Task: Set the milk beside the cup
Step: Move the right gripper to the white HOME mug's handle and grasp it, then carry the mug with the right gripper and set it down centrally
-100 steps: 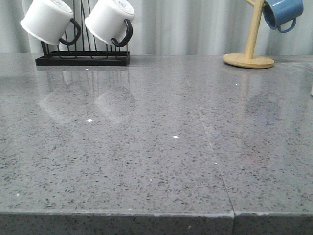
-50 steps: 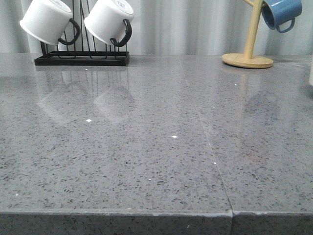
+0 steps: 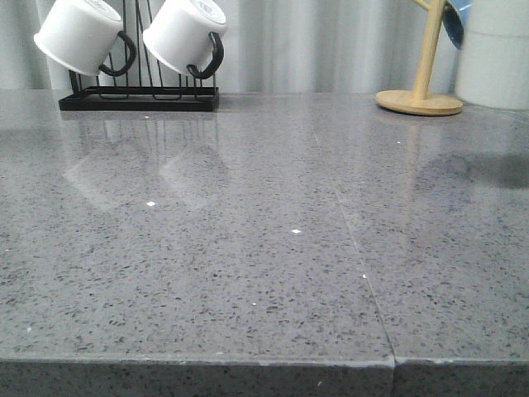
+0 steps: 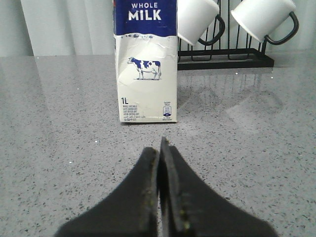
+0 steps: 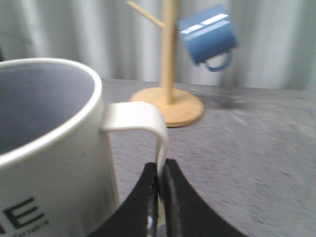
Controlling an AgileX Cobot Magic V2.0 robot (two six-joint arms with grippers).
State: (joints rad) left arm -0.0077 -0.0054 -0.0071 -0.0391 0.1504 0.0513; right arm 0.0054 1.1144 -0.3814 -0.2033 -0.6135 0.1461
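The milk carton [image 4: 146, 64], white with a dark blue top, "WHOLE MILK" lettering and a cow picture, stands upright on the counter in the left wrist view, ahead of my left gripper [image 4: 160, 148], which is shut and empty. The milk does not show in the front view. The cup [image 5: 54, 148], an off-white mug with black lettering, fills the lower left of the right wrist view; my right gripper [image 5: 161, 170] is shut on its squarish handle [image 5: 148, 118]. In the front view the cup [image 3: 494, 54] shows blurred at the far right edge, held above the counter. Neither gripper shows in the front view.
A black rack [image 3: 139, 98] with two small white mugs [image 3: 83, 33] stands at the back left and behind the milk [image 4: 232, 54]. A wooden mug tree [image 3: 420, 99] with a blue mug [image 5: 207, 34] stands at the back right. The grey counter's front edge [image 3: 248, 362] is near.
The cup has come into the front view from the right edge, now covering most of the blue mug. The rest of the counter is unchanged.
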